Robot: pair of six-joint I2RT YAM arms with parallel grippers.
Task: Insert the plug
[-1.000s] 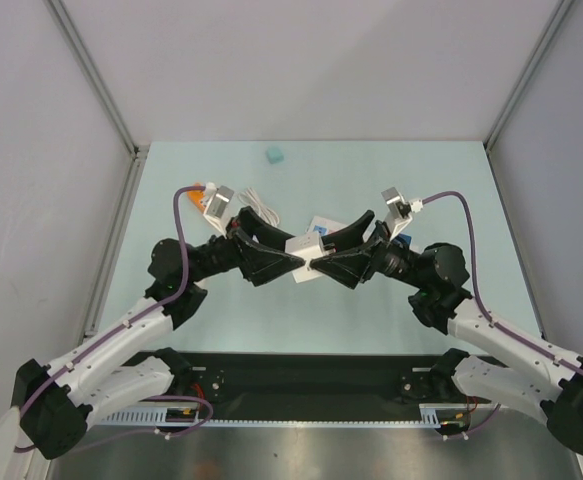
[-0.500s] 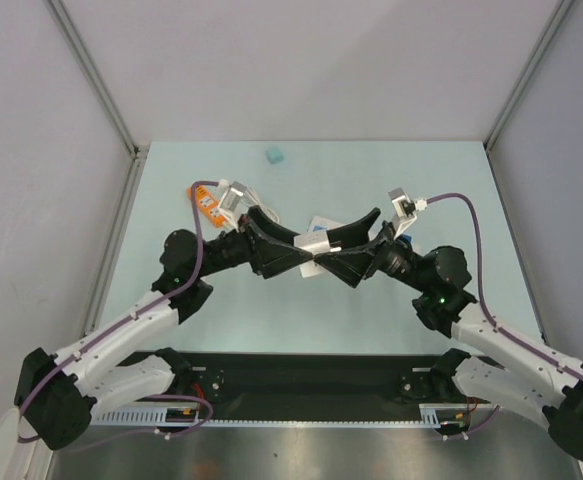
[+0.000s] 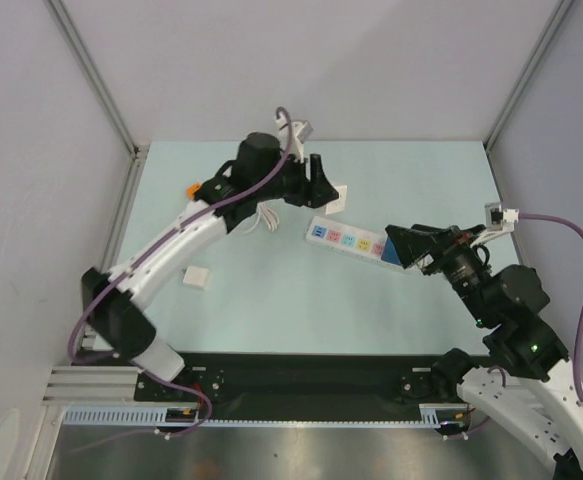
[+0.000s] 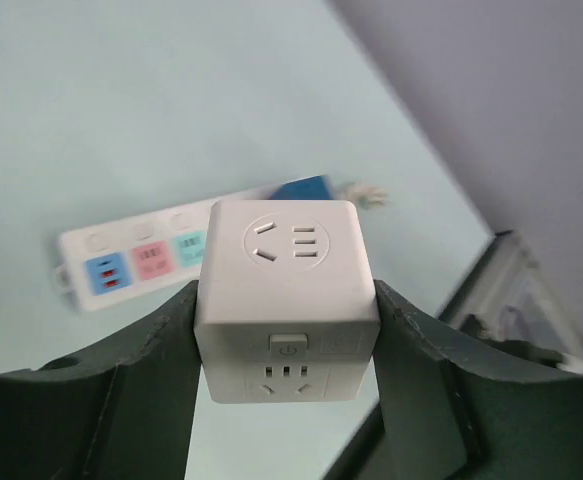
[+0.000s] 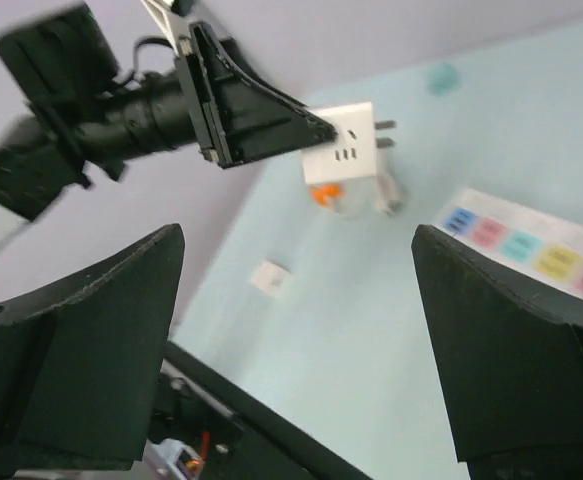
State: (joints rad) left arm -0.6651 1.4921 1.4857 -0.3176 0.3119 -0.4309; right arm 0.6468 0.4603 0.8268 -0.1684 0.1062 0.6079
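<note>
The left arm is stretched far across the worktop, wrist bent to the right. The left pincer is closed partway on the white cube-shaped plug, one finger on each side, holding it in the air. Its prongs look to stick out sideways rather than down, so I judge they must be turned down before insertion. The power strip lies flat just beside and nearer than the plug, its long axis slanting from far left to near right. This arm is plainly the farther one. The right arm is folded back, and the right pincer is spread wide and empty high above the worktop, well clear of the strip.
</note>
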